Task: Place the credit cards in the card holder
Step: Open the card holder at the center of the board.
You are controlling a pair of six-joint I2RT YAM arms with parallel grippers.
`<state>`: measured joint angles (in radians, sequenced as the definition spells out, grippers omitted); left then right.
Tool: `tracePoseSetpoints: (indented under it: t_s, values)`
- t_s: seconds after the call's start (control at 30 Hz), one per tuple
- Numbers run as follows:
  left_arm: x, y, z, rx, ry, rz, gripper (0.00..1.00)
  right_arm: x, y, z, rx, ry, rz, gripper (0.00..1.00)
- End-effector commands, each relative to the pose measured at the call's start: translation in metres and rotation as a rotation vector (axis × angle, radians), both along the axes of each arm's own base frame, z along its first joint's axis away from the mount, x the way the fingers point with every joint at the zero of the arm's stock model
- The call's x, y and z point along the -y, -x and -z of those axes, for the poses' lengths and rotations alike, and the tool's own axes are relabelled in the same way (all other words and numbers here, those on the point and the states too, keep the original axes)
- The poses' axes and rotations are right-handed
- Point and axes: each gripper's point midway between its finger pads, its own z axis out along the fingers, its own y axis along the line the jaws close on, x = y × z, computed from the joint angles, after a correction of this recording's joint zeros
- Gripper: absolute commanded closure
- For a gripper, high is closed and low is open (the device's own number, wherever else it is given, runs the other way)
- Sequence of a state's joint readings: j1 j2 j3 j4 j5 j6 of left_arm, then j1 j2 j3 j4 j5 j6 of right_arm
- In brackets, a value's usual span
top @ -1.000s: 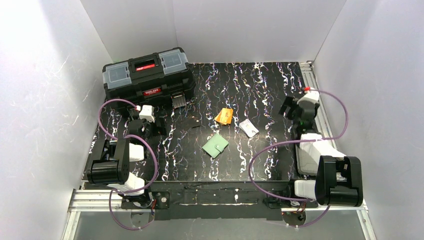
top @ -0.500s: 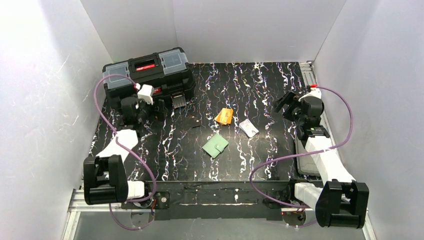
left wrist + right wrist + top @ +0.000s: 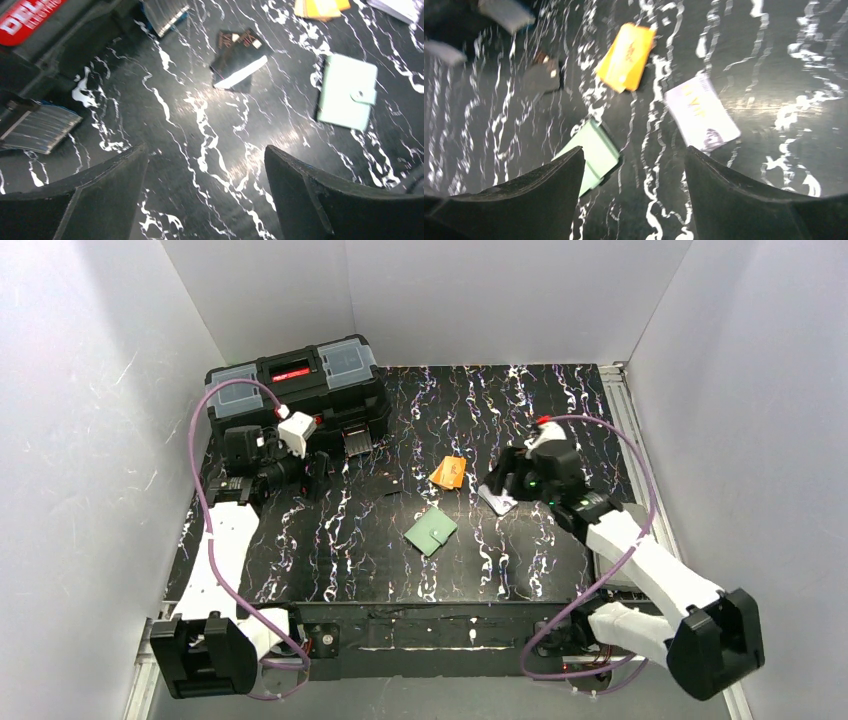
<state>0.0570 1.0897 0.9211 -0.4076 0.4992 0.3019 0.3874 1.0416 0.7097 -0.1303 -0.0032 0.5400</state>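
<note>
Toolbox close beside left tool, bare table all around card holder

Lighting is diffuse and even with soft shadows; the glossy black table shows specular glare patches in both wrist views, and the right wrist view is motion-blurred, the top view sharp.

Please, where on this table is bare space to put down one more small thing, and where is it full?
Bare: the far strip of the table between the toolbox and the right wall, and the strip between the wallet and the near edge. Crowded: the middle, where the orange card, the white card and the wallet lie close, by the right gripper.
</note>
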Motion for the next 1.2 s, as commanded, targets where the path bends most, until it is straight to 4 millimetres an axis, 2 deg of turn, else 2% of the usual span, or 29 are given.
tracePoseSetpoints:
  t_s: [0.0, 0.2, 0.33, 0.4, 0.57, 0.67, 0.83, 1.03, 1.17]
  values:
    - [0.015, 0.044, -0.006, -0.085, 0.017, 0.130, 0.16, -0.031, 0.015, -0.002, -0.002, 0.231, -0.063, 0.22]
    - [0.029, 0.073, 0.006, -0.001, -0.057, 0.325, 0.18, -0.093, 0.051, 0.033, -0.077, 0.450, -0.215, 0.15]
    - [0.037, 0.084, 0.008, 0.060, -0.060, 0.403, 0.16, -0.125, 0.068, 0.053, -0.078, 0.549, -0.295, 0.13]
    - [0.039, 0.087, 0.009, 0.066, -0.054, 0.420, 0.16, -0.134, 0.070, 0.061, -0.076, 0.600, -0.321, 0.13]
    - [0.039, 0.087, 0.013, 0.053, -0.051, 0.425, 0.16, -0.149, 0.067, 0.076, -0.082, 0.623, -0.355, 0.15]
    - [0.039, 0.088, 0.014, 0.073, -0.061, 0.438, 0.16, -0.157, 0.069, 0.082, -0.091, 0.605, -0.382, 0.19]
    - [0.039, 0.084, 0.015, 0.090, -0.068, 0.440, 0.16, -0.158, 0.069, 0.103, -0.108, 0.627, -0.398, 0.24]
    - [0.040, 0.082, 0.014, 0.093, -0.064, 0.440, 0.17, -0.165, 0.074, 0.117, -0.120, 0.611, -0.446, 0.30]
    - [0.039, 0.081, 0.014, 0.097, -0.067, 0.443, 0.18, -0.164, 0.078, 0.124, -0.130, 0.603, -0.461, 0.38]
